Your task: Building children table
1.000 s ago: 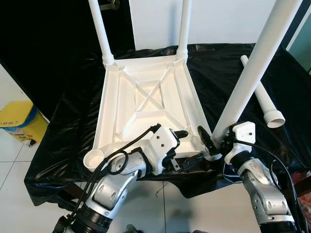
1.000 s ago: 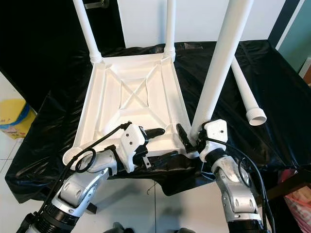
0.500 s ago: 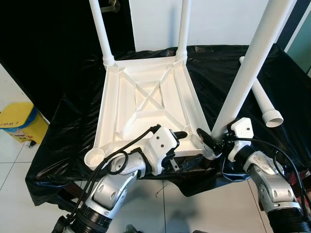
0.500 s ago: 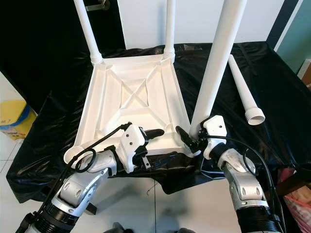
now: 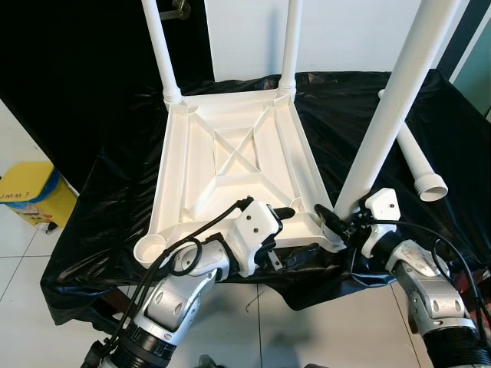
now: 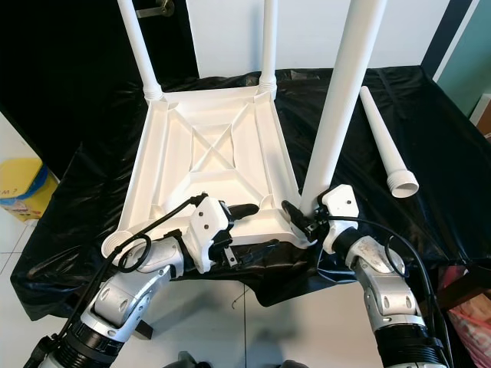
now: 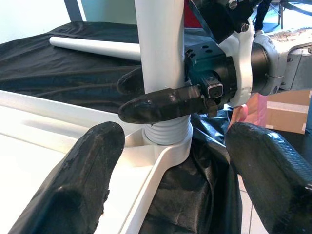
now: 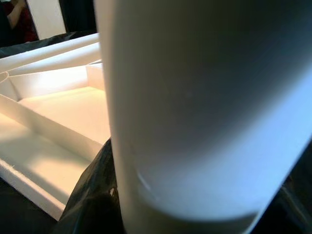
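Tabletop (image 5: 230, 165) is lying upside down in the middle of the frame on a black plastic sheet (image 5: 115, 176), ribbed underside up, with an X brace moulded into the centre. Two legs are already standing in the far corner sockets: far-left leg (image 5: 159, 50) and far-right leg (image 5: 291, 42), both running off the top edge.

Step in hand looks like fitting leg number three. The right gripper (image 6: 301, 218), lower right of centre, has its black fingers clamped around the base of the third leg (image 5: 395, 103), right above the ribbed collar where it meets the near-right corner socket (image 7: 168, 146). In the left wrist view the collar looks mostly seated, though I can't tell if it's fully home. The left gripper (image 5: 281, 234) sits at the near edge of the tabletop, fingers spread wide and holding nothing.

My guess for what's next: finish seating or twisting that leg, let go, then fetch the spare leg (image 5: 414, 157) lying on the sheet at the right and get it into the empty near-left socket (image 5: 150, 249).

Everything's smooth matte white plastic, tapered tube legs with flared open ends. Sheet is glossy and crinkly, so parts could slide.
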